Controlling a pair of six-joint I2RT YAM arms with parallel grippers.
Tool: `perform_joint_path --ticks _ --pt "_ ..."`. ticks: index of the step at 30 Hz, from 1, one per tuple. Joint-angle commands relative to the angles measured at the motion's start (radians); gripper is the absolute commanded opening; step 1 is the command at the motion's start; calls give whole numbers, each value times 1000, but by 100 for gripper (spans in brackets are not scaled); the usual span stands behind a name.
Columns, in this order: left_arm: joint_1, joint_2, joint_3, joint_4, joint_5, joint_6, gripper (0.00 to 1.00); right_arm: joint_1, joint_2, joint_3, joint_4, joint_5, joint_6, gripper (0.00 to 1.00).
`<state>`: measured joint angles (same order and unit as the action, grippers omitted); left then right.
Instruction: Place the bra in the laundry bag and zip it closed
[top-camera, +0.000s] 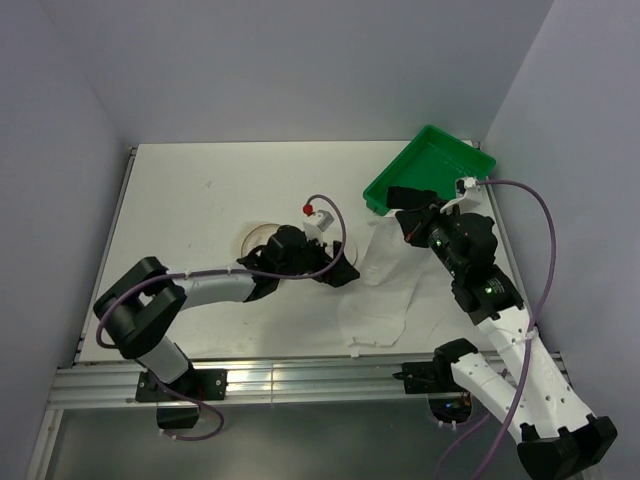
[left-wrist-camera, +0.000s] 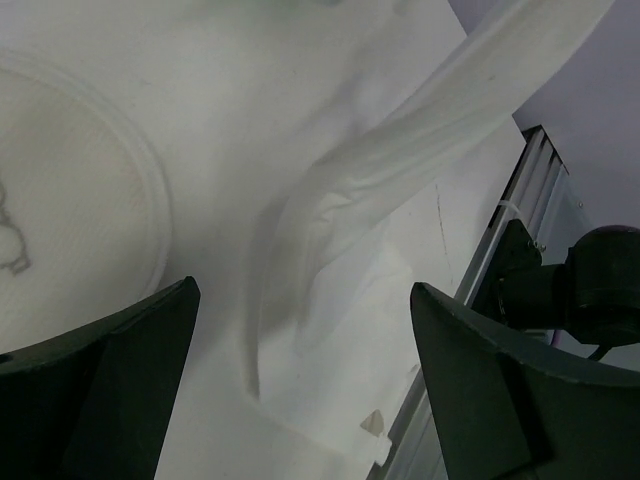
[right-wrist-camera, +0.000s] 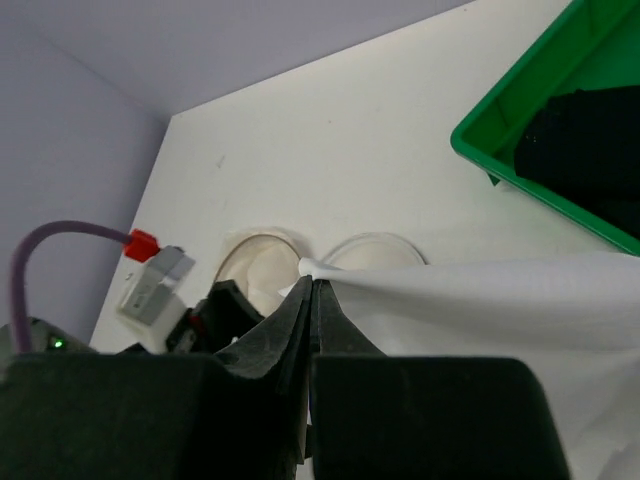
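Right fingers clench smooth white cloth; left fingers gape by round mesh bag; floppy bra in green tray, upper right.

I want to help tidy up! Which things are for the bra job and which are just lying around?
For the job: bra, laundry bag.
Just lying about: green tray, with the bra in it; white cloth, pinched by the right hand.

The white table carries a green tray far right, a white cloth and the laundry bag mid-table.
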<state>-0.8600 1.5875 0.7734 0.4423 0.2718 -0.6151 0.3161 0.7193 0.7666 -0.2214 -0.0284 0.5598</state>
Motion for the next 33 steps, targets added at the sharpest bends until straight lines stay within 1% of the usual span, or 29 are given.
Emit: perform_joint_path --ticks 1,3,7,8,11,12,13,14,15,18,19,20,21,22,23,24,25,28,30,31,32,33 --pt "-23 73 87 116 56 67 94 -5 -23 36 56 -24 -17 0" --pt "-34 104 107 142 60 71 94 -5 -32 42 47 -21 -21 0" --pt "-36 193 138 203 119 45 94 -5 -55 59 37 -37 -18 0" --pt "-36 207 153 217 153 32 93 -5 -60 62 39 -45 -15 0" --pt "-45 247 173 237 167 28 90 -5 -80 74 39 -51 -9 0" --pt "-47 252 175 239 165 26 80 -5 -92 80 37 -50 -8 0" --pt "-47 255 175 240 164 25 74 -5 -98 82 34 -50 -9 0" --pt "-47 256 176 239 141 25 71 -5 -104 85 34 -51 -9 0" --pt "-47 256 178 230 129 23 62 -5 -109 86 34 -48 -8 0" --pt "-47 256 188 208 116 14 27 -5 -118 82 11 -36 -9 0" --pt "-47 258 187 216 119 5 29 -5 -118 80 -24 -25 -8 0" --pt "-47 259 185 222 124 -15 35 -5 -119 68 -42 -13 -9 0" --pt "-47 259 184 219 129 -20 57 -3 -119 60 -65 5 -9 0" --pt "-47 244 176 216 118 -18 76 -5 -119 53 -119 21 -8 0" --pt "-47 229 146 216 100 -12 94 -3 -127 22 -137 25 -8 0" --pt "-47 209 130 184 74 -3 99 -5 -136 2 -151 85 3 0" --pt "-47 165 118 161 8 8 99 -3 -144 -18 -168 108 8 0" --pt "-47 88 61 113 -87 34 99 -5 -117 -67 -161 125 25 0" --pt "-47 63 41 87 -118 38 99 -3 -40 -87 -132 113 34 0" --pt "-48 45 44 43 -138 35 99 -3 -9 -89 -110 117 37 0" --pt "-48 37 46 15 -193 28 99 -3 20 -90 -98 117 35 1" --pt "-48 28 44 -6 -213 31 99 -3 69 -87 -95 122 28 7"
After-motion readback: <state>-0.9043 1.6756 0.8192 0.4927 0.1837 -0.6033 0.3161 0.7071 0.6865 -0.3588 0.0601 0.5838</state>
